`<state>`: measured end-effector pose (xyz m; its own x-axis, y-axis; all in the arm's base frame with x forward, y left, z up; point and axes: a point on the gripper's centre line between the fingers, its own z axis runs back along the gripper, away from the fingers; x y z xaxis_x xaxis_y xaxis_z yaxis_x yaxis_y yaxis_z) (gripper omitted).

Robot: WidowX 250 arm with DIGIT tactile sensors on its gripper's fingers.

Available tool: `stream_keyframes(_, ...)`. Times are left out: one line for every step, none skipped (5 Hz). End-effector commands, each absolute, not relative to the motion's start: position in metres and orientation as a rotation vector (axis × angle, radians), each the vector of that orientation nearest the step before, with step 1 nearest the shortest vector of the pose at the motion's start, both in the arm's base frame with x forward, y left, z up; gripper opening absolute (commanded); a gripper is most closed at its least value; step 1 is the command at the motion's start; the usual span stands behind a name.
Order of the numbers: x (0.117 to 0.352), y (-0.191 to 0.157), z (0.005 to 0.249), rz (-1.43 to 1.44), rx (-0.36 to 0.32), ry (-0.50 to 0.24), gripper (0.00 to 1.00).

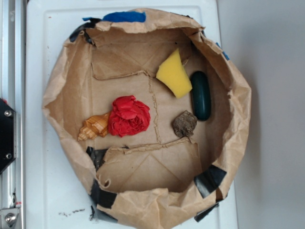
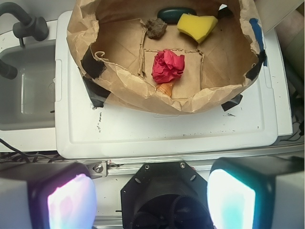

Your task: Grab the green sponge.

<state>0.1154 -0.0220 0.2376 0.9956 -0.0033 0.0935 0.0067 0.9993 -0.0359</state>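
No readable writing. Gripper (image 2: 151,198) spread wide, empty, outside paper bag (image 2: 119,78), well apart from green sponge (image 1: 200,95) beside yellow sponge (image 1: 173,74).

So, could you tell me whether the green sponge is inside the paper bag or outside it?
Inside. The green sponge lies flat on the bag floor, by the wall, touching the yellow sponge.

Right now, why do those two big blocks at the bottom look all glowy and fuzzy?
In the wrist view the fingers sit too near the lens, so they blur and glare pink and teal; the green sponge stays sharp. The exterior view is evenly lit, slightly soft.
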Motion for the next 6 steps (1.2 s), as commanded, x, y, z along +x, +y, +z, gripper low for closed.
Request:
stream_keyframes(0.115, -0.022, 0.238, -0.005, -0.036, -0.094, 1.00)
stream_keyframes(0.148, -0.026, 0.235, 0.044, -0.022, -0.099, 1.00)
stream_keyframes(0.170, -0.025, 0.231, 0.061, -0.010, -0.110, 1.00)
stream_keyframes(0.191, -0.023, 0.225, 0.066, -0.006, -0.103, 1.00)
stream_keyframes(0.213, -0.018, 0.215, 0.092, -0.008, -0.081, 1.00)
stream_keyframes(0.219, -0.011, 0.213, 0.156, -0.025, -0.100, 1.00)
